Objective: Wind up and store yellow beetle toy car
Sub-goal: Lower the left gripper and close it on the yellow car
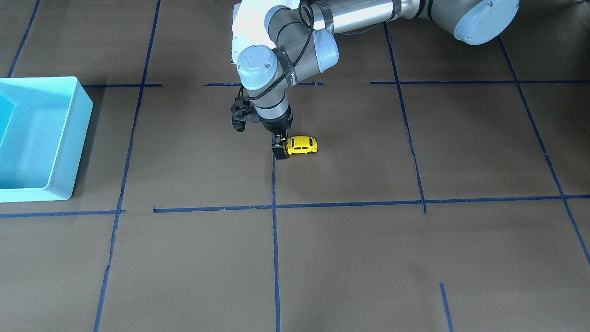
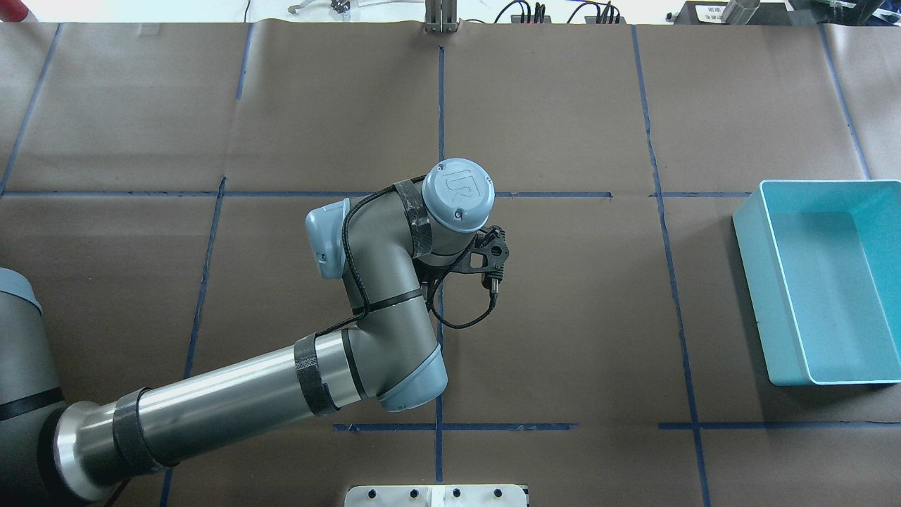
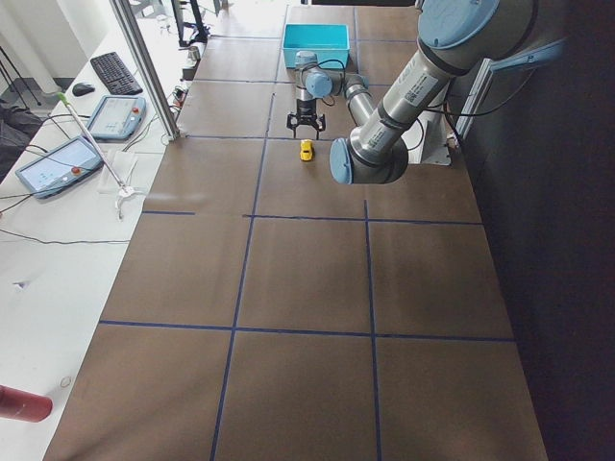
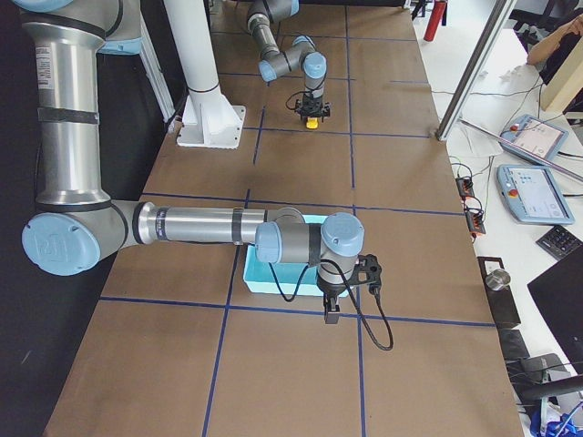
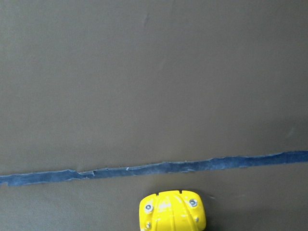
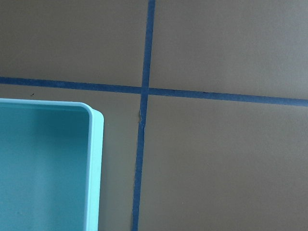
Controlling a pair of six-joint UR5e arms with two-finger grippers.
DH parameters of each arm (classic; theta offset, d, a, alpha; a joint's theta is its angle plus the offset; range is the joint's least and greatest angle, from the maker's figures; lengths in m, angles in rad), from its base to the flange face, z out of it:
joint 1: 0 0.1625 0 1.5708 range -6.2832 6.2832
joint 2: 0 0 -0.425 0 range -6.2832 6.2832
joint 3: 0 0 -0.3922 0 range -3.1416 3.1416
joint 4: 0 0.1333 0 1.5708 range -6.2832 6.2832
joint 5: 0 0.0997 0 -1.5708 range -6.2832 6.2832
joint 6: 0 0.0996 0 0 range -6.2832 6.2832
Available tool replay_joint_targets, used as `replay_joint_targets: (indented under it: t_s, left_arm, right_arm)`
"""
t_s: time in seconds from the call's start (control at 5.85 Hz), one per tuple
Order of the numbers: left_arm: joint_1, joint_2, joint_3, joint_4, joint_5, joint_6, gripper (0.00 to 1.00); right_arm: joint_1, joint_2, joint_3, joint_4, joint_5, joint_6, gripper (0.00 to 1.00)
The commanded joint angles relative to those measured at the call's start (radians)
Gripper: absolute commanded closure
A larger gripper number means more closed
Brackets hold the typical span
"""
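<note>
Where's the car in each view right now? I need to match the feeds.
Front-facing: car at centre, on the table.
Overhead: not visible, hidden under the left arm.
Exterior left: car small, upper centre.
Exterior right: car tiny, top centre.
Left wrist: car at the bottom edge, centre.
Right wrist: not in it.
Shared landmark: the bin, in every view but the left wrist.

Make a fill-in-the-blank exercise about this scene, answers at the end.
The yellow beetle toy car is parked on the ___, outside the light blue bin. The gripper beside the car belongs to the robot's ___ arm. Lines of ___ tape divide the brown surface.
Missing words: table, left, blue.
</note>
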Motion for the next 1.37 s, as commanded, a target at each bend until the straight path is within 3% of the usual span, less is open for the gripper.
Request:
replay_joint_targets:
  t_s: [0.0,0.68,0.85,1.2]
  left_arm:
    - [0.007,0.004,-0.001,-0.019,0.043,-0.003,0.0]
    - [0.018,0.033,-0.008,-0.03,0.043,-0.006,0.03]
    - [0.018,0.035,-0.008,-0.034,0.041,-0.005,0.22]
    - [0.016,0.042,-0.011,-0.062,0.035,0.001,0.78]
  right_arm:
    - [0.0,0.0,0.001,0.0,0.0,0.0,0.0]
    - [0.0,0.0,0.002,0.0,0.0,0.0,0.0]
    - [0.0,0.0,0.002,0.0,0.0,0.0,0.0]
    - [0.0,0.0,0.002,0.0,0.0,0.0,0.0]
